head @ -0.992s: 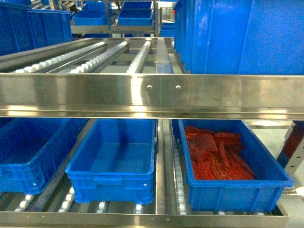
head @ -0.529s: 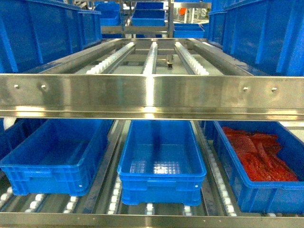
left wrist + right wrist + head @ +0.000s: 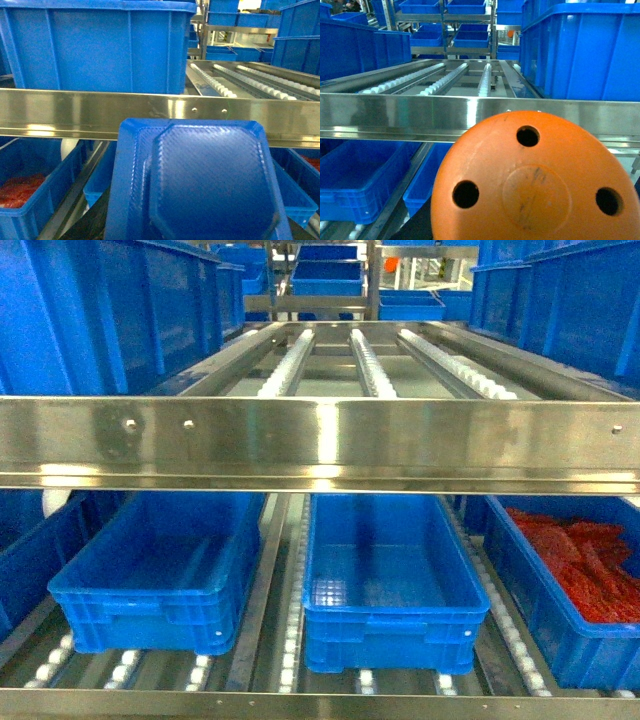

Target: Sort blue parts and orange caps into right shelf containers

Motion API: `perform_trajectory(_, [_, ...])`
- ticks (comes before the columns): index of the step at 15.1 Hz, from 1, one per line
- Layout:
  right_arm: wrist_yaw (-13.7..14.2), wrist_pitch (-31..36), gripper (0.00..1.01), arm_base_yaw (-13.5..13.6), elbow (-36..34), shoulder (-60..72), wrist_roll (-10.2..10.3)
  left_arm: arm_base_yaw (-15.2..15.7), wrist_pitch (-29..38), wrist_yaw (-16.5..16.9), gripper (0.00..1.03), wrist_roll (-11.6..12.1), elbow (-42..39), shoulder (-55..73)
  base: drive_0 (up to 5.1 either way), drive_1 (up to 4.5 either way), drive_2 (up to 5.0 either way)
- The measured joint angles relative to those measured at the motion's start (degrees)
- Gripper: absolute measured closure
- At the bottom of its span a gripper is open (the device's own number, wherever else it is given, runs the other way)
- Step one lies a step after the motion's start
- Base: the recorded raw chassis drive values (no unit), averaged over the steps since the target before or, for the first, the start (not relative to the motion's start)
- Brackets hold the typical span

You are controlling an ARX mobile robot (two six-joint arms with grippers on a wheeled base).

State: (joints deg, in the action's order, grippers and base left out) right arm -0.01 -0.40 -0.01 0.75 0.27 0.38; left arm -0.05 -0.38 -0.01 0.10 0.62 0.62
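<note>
Crates line the lower shelf ahead: an empty middle crate [image 3: 393,575], an empty left crate [image 3: 165,570], and a right crate [image 3: 570,590] already holding red-orange pieces. A blue part [image 3: 200,182] fills the left wrist view just below its camera, and an orange cap [image 3: 535,182] with three holes fills the right wrist view the same way, so each seems carried by its arm. Each gripper is most likely clamped on its piece. A steel rail [image 3: 320,445] crosses between the carried pieces and the crates below. To place well, each arm should probably pass under that rail, centre over a crate's open top, and let go low inside the walls.
</note>
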Motion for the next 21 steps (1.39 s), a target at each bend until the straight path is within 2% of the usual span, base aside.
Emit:
perform_trajectory(9, [-0.02,0.17,0.55,0.0,0.0,0.0,0.0,0.0,-0.04,0.0,0.6,0.02,0.0,0.0,-5.0,2.42,2.4])
perform_trajectory(21, [-0.17,0.04,0.55,0.0,0.0,0.0,0.0,0.0,-0.02,-0.02,0.6,0.0,0.0,0.0,0.0,0.0,0.0])
